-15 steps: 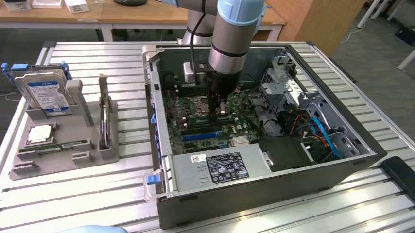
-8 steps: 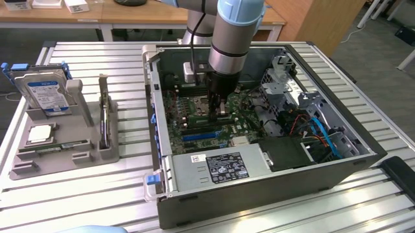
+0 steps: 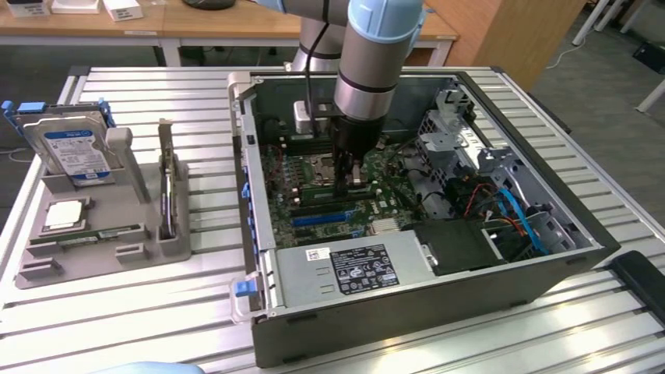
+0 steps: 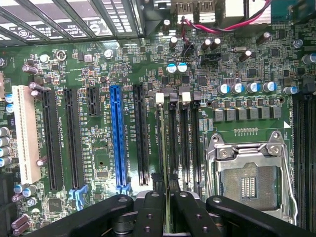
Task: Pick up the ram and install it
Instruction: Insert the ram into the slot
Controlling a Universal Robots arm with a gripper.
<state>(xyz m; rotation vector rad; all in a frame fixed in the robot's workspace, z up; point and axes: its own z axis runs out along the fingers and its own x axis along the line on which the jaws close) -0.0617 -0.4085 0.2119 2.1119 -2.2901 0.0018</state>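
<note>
The ram (image 4: 163,148) is a thin green board seen edge-on, running along the first memory slot next to the black DIMM slots (image 4: 185,143) of the motherboard. My gripper (image 4: 166,200) is shut on it, with its black fingers (image 4: 152,202) on either side of the stick's middle. In the exterior view my gripper (image 3: 351,173) points straight down inside the open computer case (image 3: 255,234), low over the motherboard (image 3: 311,202), beside the CPU socket (image 3: 317,167). The slot's white clip (image 4: 159,98) sits at the stick's far end. Whether the stick is seated I cannot tell.
The empty CPU socket (image 4: 247,182) lies beside the memory slots, with a blue slot (image 4: 118,138) and a white slot (image 4: 27,133) on the other side. The power supply (image 3: 353,269) and drive cage (image 3: 457,132) crowd the case. A grey tray (image 3: 124,210) holds a hard drive (image 3: 75,152) and a square chip (image 3: 65,214).
</note>
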